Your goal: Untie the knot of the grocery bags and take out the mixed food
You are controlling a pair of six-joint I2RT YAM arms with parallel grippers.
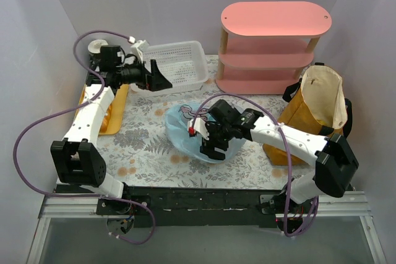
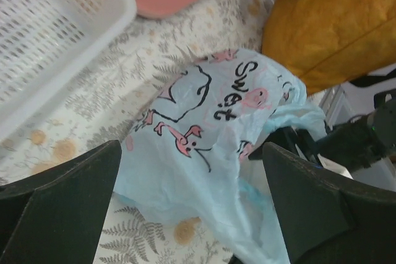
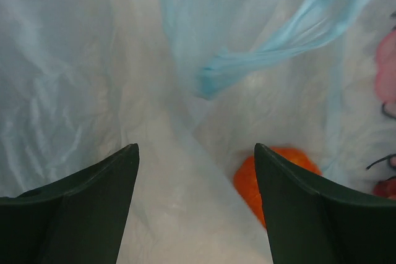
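The pale blue plastic bag [image 1: 185, 129] lies on the flowered table in the middle; it also shows in the left wrist view [image 2: 210, 134] with pink flamingo print. My right gripper [image 1: 209, 146] is open and reaches down into the bag's mouth. In the right wrist view the bag's film [image 3: 154, 91] fills the frame and a small round orange fruit [image 3: 247, 180] lies just inside, partly behind my right finger. The mustard-brown tote [image 1: 312, 112] stands upright at the right, open, its cream lining showing. My left gripper [image 1: 158, 80] is open and empty, held high near the white basket.
A white mesh basket [image 1: 179, 66] sits at the back centre. A pink three-tier shelf [image 1: 272, 47] stands at the back right. An orange tray [image 1: 112, 112] lies along the left edge under the left arm.
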